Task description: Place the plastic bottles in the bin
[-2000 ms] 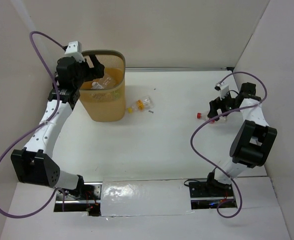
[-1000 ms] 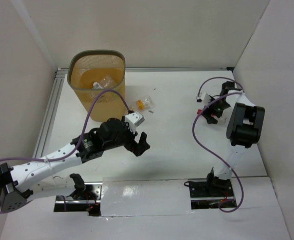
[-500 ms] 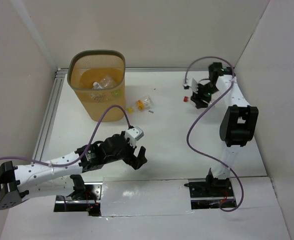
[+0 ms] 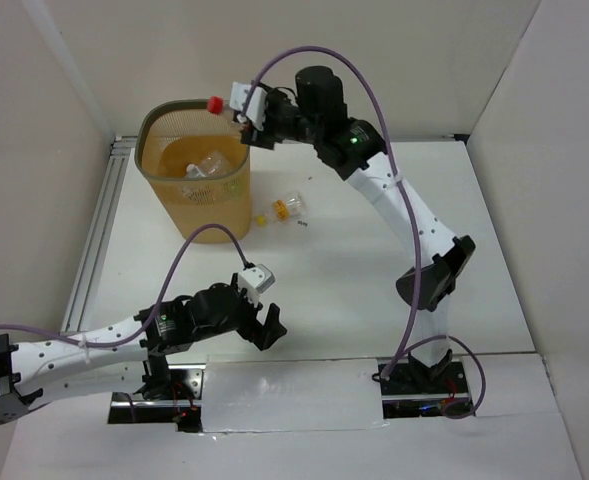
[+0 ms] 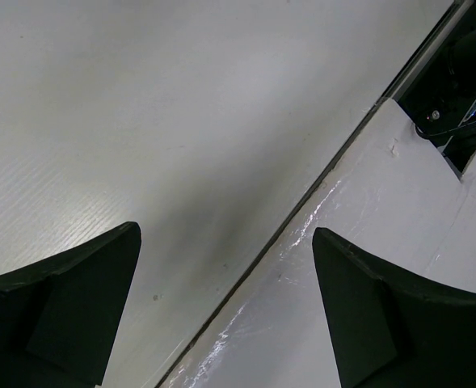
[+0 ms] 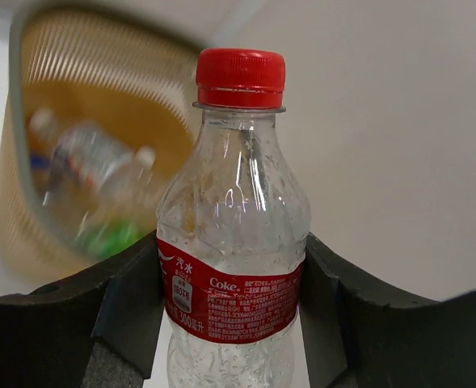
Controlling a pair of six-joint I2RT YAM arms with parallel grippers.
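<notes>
My right gripper (image 4: 242, 112) is shut on a clear bottle with a red cap and red label (image 6: 231, 259), held over the far right rim of the orange mesh bin (image 4: 224, 215); the red cap (image 4: 214, 103) shows above the rim. The bin (image 6: 27, 202) is blurred behind the bottle in the right wrist view, with several bottles inside (image 4: 206, 165), one green. A crushed clear bottle with a yellow cap (image 4: 285, 208) lies on the table right of the bin. My left gripper (image 4: 257, 328) is open and empty, low near the table's front edge (image 5: 302, 210).
White walls enclose the table on three sides. A metal rail (image 4: 94, 240) runs along the left edge. A taped strip (image 4: 294, 395) and both arm bases lie at the front. The right arm stretches diagonally across the table's middle.
My right arm swung from the far right of the table to over the bin, carrying the red-capped bottle. My left arm drew back a long way toward the front edge.
</notes>
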